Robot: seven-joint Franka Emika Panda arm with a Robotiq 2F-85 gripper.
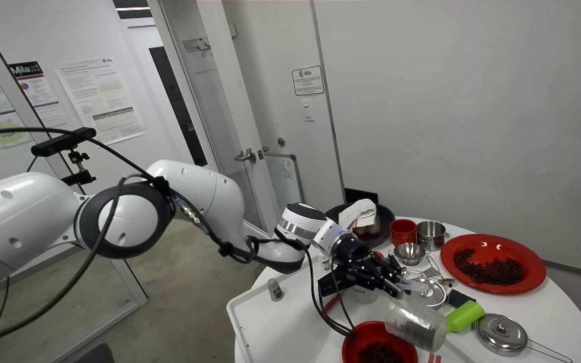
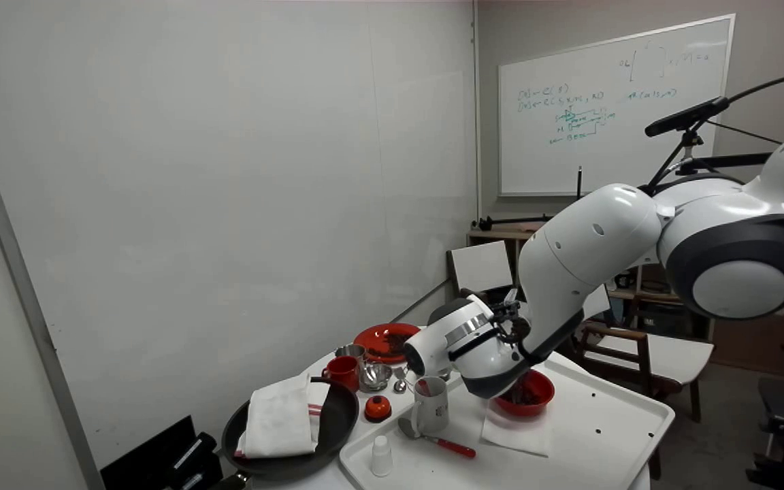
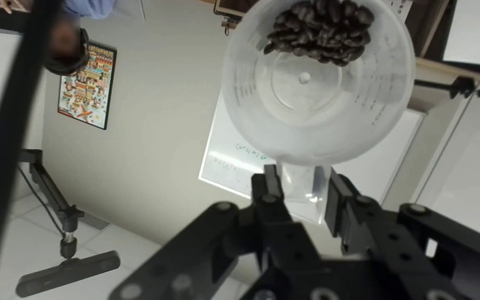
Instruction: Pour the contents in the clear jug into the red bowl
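The claw (image 3: 302, 175) is pinching the handle (image 3: 300, 189) of the clear jug (image 1: 414, 322), which, containing dark beans (image 3: 323, 33), is leaning sideways between one and two o'clock from the red bowl (image 1: 366, 333) in an exterior view.

The table (image 1: 550, 313) is shared, from above and well back, by both exterior views on opposite sides of the arm (image 2: 589, 238); the clear jug (image 3: 319, 98) is looked into at close range by the wrist view, past the gripper (image 3: 303, 178), towards the whiteboard (image 3: 229, 143).
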